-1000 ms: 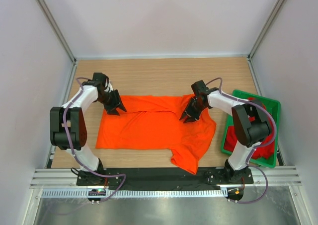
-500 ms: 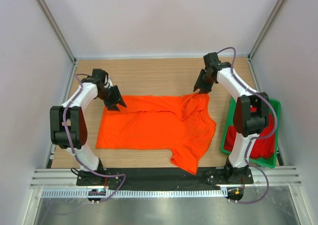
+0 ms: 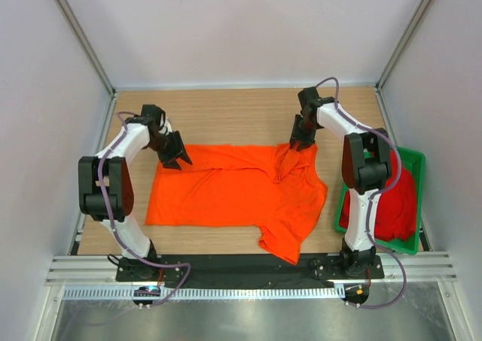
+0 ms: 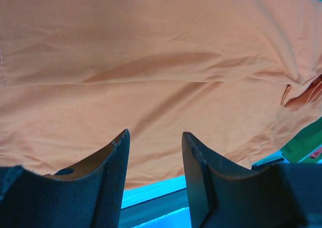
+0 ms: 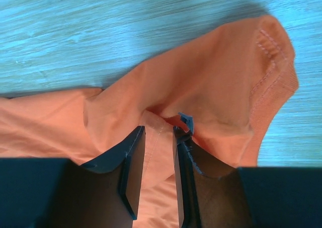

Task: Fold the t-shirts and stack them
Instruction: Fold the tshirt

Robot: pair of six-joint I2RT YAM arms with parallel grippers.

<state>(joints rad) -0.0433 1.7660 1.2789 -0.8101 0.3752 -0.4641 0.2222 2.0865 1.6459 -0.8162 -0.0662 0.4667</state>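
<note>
Fabric of the orange t-shirt (image 3: 233, 190) is seen from above spread flat across the wooden counter (image 3: 226, 115). One sleeve trails toward the near edge, and the far right corner is bunched and drawn toward the right tool (image 3: 300, 141). The left tool (image 3: 175, 154) is placed at the far left corner, so the shirt's far edge is spanned by both arms. This is judged to be straightening ahead of a first fold. The red t-shirt (image 3: 399, 205) is left heaped in the green tray (image 3: 413, 160) at the right, well apart from the work and presumably kept for later.

From the left wrist, the jaws are shown apart with nothing pinched between them. Orange cloth is seen beyond them, and its edge passes beneath. A hold on that corner is judged not yet made.

From the right wrist, the jaws are shown nearly together, parted over a raised fold near the stitched hem. The cloth is loosely bunched on the counter and not yet pinched, so the corner is still to be pulled out flat.
</note>
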